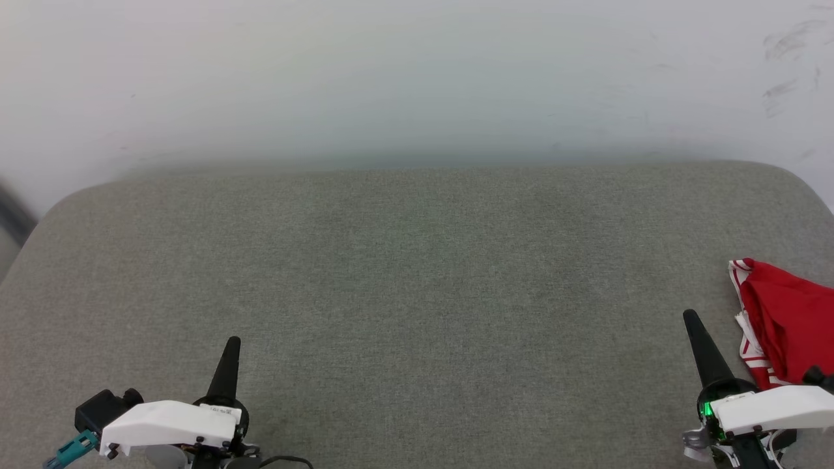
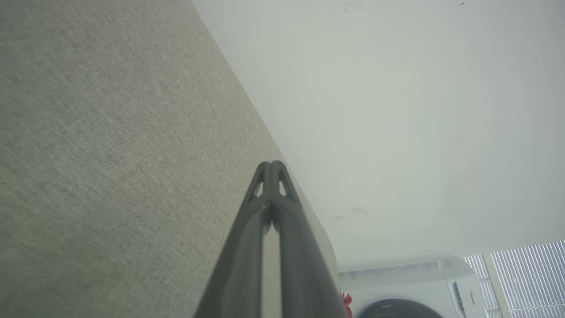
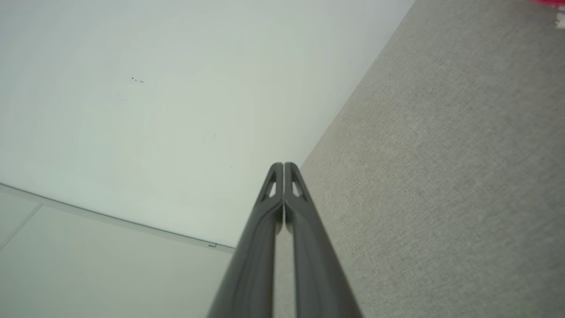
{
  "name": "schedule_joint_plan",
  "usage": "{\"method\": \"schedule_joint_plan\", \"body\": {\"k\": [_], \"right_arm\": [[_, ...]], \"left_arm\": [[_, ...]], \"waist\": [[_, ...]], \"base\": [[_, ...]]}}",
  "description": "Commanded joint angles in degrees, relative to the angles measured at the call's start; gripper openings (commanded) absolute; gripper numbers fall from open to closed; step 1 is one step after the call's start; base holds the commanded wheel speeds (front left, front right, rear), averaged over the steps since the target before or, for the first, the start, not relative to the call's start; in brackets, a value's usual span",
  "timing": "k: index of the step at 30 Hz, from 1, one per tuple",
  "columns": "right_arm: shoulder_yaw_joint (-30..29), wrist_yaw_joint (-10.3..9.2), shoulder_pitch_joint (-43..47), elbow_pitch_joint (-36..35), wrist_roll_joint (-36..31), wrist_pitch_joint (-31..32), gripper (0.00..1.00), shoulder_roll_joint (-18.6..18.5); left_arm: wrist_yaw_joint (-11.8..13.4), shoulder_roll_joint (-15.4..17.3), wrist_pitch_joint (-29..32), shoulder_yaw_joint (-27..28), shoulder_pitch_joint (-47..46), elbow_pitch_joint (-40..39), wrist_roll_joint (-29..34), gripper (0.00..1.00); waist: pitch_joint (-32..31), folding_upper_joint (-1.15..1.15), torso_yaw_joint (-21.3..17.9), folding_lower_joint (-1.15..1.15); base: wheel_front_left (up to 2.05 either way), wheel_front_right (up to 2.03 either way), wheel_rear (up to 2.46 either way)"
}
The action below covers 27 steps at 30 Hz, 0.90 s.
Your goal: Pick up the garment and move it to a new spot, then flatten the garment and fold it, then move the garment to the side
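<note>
In the head view you look down on a grey-green fabric-covered counter [image 1: 417,273] set against a pale wall [image 1: 391,78]. Your left pincer [image 1: 232,342] sits at the lower left, its two dark fingers pressed together into a single spike above the cloth. Your right pincer [image 1: 689,318] sits at the lower right, clenched the same way and grasping nothing. The garment [image 1: 788,326] lies crumpled at the counter's right edge, just beside the right pincer on its outer side. You can see red cloth with red-and-white striped trim, and part of it runs out of the frame. The middle of the counter carries nothing else.

In the left wrist view your left pincer [image 2: 271,166] shows its fingertips shut against each other, with nothing between them. The counter [image 2: 110,154] runs along one side and the wall [image 2: 397,110] along the other. Near the bottom edge a sliver of the red garment [image 2: 346,301] peeks out beside the fingers, and past it you can see a white washing machine [image 2: 410,291] and window blinds [image 2: 521,274].

In the right wrist view your right pincer [image 3: 284,166] is likewise clenched and empty, with the fingertips meeting. The counter [image 3: 441,176] lies to one side and the wall [image 3: 154,88] to the other. A blurred scrap of the red garment [image 3: 547,1] touches the top corner, well apart from the fingertips.
</note>
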Motion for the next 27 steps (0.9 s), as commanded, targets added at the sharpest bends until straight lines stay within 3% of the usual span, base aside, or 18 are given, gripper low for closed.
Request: {"method": "schedule_joint_plan", "body": {"k": [1, 27], "right_arm": [[-0.14, -0.01, -1.46, -0.23, 1.19, 0.30, 0.00, 0.14], [-1.06, -0.01, -3.11, 1.84, 15.31, 1.59, 0.00, 0.57]], "left_arm": [[-0.43, -0.15, 0.30, 0.50, -1.42, -0.27, -0.97, 0.00], [-2.97, -2.27, 3.87, 3.97, -2.80, 0.37, -13.01, 0.00]], "waist": [[0.03, 0.00, 0.02, 0.00], [1.13, 0.00, 0.68, 0.00]], "base": [[0.00, 0.00, 0.00], [0.00, 0.00, 0.00]]}}
